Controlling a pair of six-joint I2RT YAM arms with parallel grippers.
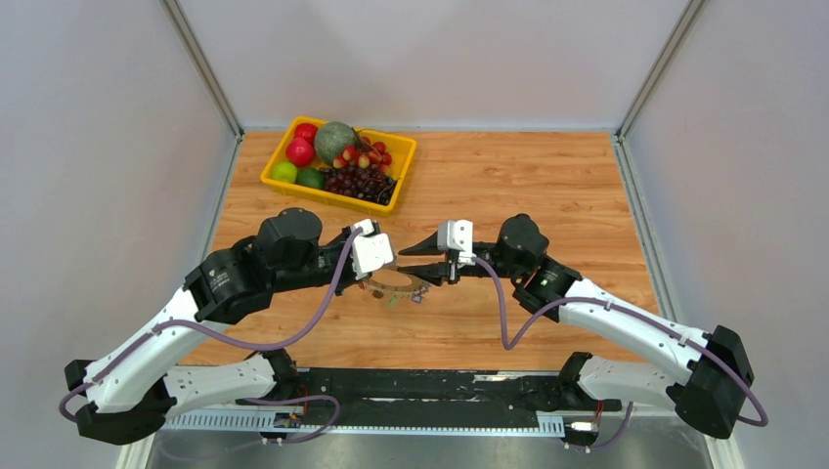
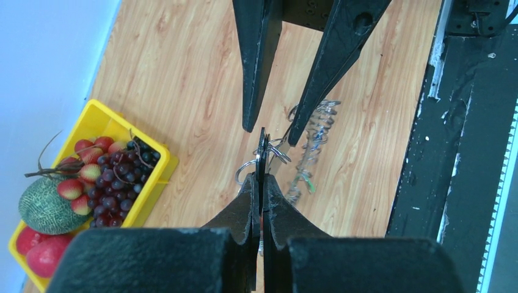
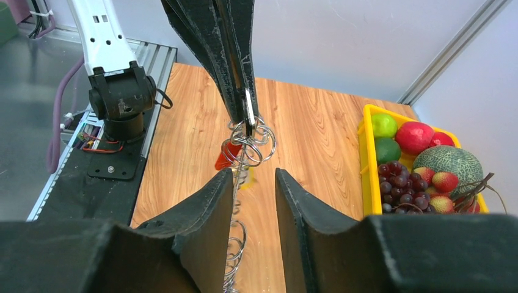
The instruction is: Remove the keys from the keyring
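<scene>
1. the keyring [image 2: 316, 137] sits over the middle of the wooden table [image 1: 547, 195], between the two grippers. in the wrist views it shows edge-on, as a line of small silvery loops.
2. the keys [image 3: 229, 155] hang spread out along the ring. a red head shows just beside the cluster of small loops, with a yellowish one below it.
3. the left gripper's fingers are pressed together on a thin, flat, silvery piece at the top of the loops. it looks like one of the keys, though i cannot tell for sure.
4. the right gripper [image 3: 253, 177] faces the left one tip to tip. its fingers are spread apart and hold nothing.
5. in the right wrist view, the line of loops runs down through the gap between those spread fingers, close to the left-hand one. i cannot tell whether it touches.
6. a yellow fruit tray [image 1: 277, 151] with grapes, a melon and other fruit stands at the far left corner of the table, well apart from the ring.
</scene>
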